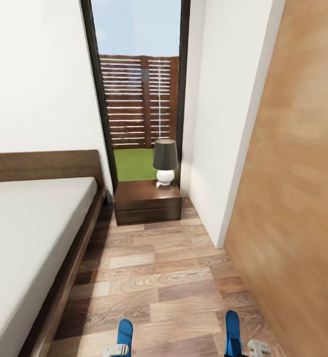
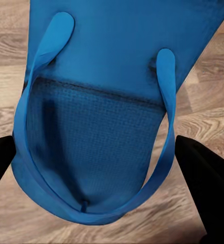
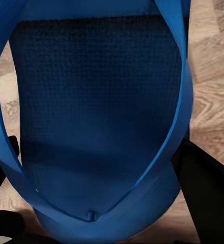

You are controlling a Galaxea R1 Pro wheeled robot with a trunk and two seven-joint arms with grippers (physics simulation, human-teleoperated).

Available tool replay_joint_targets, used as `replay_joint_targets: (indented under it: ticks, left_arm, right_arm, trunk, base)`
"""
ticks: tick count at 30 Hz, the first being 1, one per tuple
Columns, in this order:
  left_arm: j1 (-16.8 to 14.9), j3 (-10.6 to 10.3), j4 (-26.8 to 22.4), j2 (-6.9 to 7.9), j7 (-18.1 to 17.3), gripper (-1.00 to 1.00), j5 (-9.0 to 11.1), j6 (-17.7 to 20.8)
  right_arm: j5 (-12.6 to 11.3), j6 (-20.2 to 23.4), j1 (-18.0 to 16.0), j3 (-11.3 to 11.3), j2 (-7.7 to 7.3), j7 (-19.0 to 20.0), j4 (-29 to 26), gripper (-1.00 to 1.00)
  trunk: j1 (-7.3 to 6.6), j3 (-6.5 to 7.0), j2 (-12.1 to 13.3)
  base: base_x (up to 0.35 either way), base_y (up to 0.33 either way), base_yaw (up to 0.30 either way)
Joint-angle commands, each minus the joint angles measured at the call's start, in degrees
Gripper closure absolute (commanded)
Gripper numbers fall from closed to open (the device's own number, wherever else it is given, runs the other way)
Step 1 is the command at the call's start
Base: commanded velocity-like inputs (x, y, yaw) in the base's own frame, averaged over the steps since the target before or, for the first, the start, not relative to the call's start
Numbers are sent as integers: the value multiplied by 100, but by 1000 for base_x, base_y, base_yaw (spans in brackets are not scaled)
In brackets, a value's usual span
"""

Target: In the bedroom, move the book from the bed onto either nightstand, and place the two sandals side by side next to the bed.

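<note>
Each gripper carries one blue flip-flop: left gripper [image 2: 99, 168] pinching the left sandal [image 2: 106, 101], right gripper [image 3: 94, 173] pinching the right sandal [image 3: 96, 101], ready for pairing beside the bed [image 1: 30, 233].

Two bright blue sandals, one [image 1: 125, 333] left and one [image 1: 232, 328] right, hang apart over the wood-plank floor [image 1: 168, 277], beside the white-mattressed bed [image 1: 30, 223], short of the dark nightstand [image 1: 146, 201].

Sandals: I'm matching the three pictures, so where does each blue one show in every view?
Head view: left sandal and right sandal at the bottom edge.
Left wrist view: left sandal close up, straps showing.
Right wrist view: right sandal close up.
Shared landmark: plank floor.
</note>
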Motion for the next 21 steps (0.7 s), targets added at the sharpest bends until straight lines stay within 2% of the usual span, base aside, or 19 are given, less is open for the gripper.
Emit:
replay_joint_targets:
  ticks: [1,17,21]
  left_arm:
    - [-4,45,2,-2,-24,100,-29,-15]
    - [-4,45,1,-2,-24,100,-29,-15]
    - [-4,45,1,-2,-24,100,-29,-15]
  right_arm:
    - [-50,-4,-4,-5,-2,23,10,100]
    - [-41,-4,-4,-5,-2,23,8,100]
    - [-41,-4,-4,-5,-2,23,9,100]
  trunk:
    - [3,-5,-2]
    - [3,-5,-2]
    - [3,-5,-2]
  base:
    - [319,0,22]
    - [319,-66,2]
    - [319,-73,106]
